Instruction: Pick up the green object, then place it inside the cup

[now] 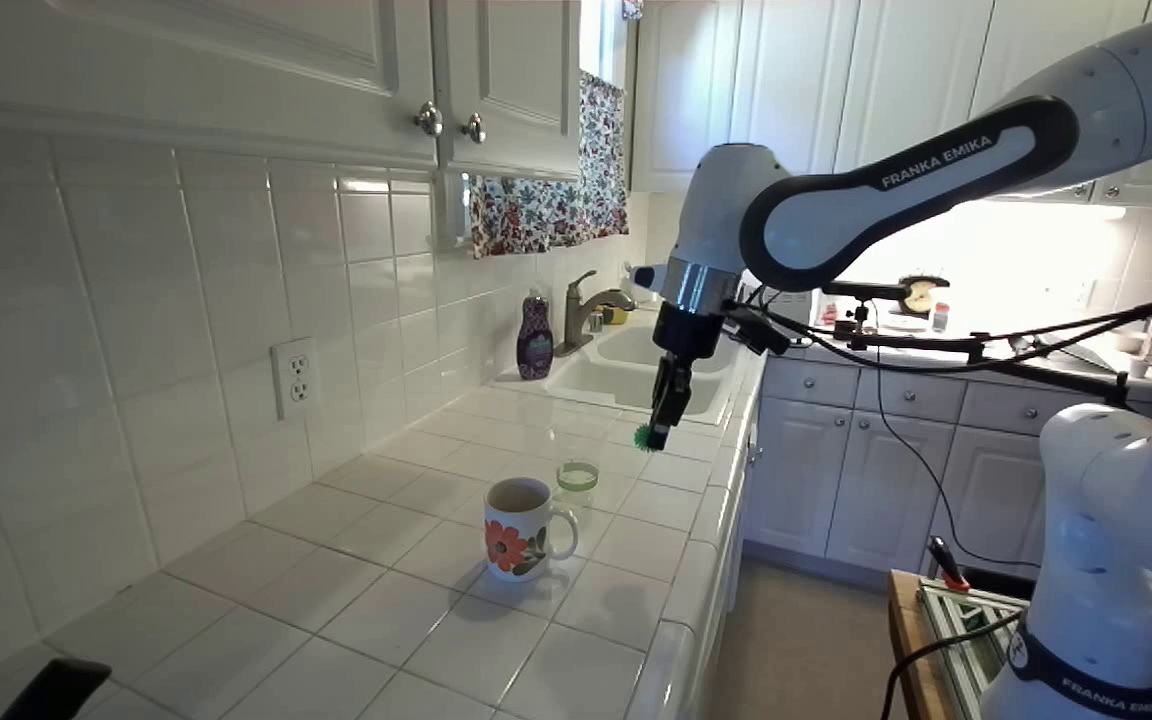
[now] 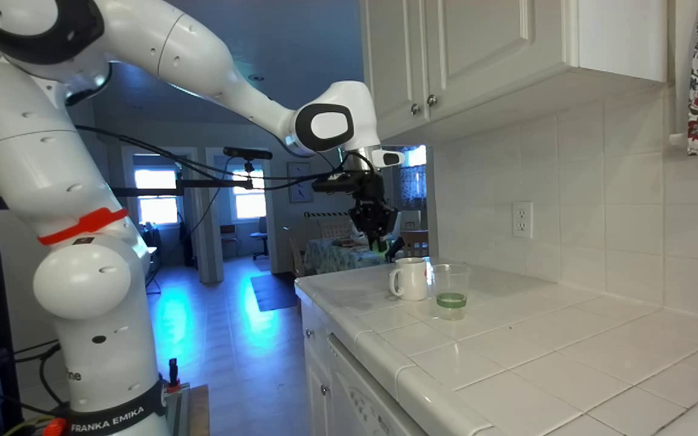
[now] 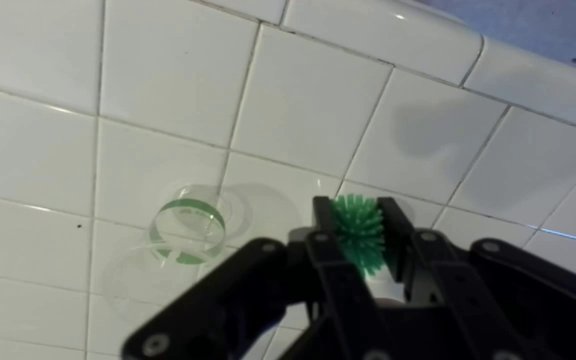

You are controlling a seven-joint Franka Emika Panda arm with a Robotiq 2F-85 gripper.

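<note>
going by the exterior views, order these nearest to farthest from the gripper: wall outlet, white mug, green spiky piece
1. Green spiky piece: held in the gripper.
2. White mug: on the counter, lower than the gripper.
3. Wall outlet: above the back of the counter, farthest in both exterior views.

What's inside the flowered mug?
In an exterior view, the flowered mug shows only its shaded upper inside; its near wall hides the bottom, so contents cannot be told. The green object is between the jaws.
</note>
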